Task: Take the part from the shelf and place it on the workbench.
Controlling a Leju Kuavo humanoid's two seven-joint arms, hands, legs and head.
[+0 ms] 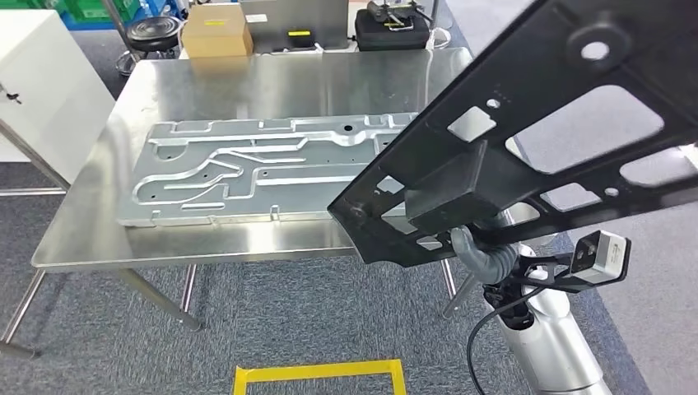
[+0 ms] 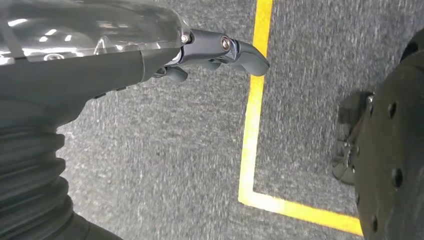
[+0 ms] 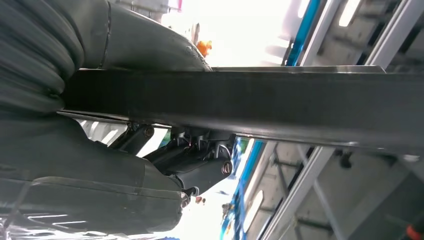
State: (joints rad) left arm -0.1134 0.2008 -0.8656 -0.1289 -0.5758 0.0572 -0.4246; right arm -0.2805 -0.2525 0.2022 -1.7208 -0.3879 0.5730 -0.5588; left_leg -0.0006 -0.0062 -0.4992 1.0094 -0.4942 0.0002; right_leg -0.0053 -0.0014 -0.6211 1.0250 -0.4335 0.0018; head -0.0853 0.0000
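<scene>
right hand [image 1: 481, 255] holds black part [image 1: 527, 140]; no writing legible

Pretty even overhead light from where I sit; the workbench [image 1: 272, 82] shows soft glare at its far end. Past the part [image 3: 260, 102] in the right wrist view, the background's blown out white. Left hand [image 2: 220, 50] looks slightly smeared.

Right robot hand [image 3: 165, 160] gripping the edge of a long black part [image 3: 280, 110], thumb on one face and dark fingers [image 3: 200, 172] on the other.
</scene>
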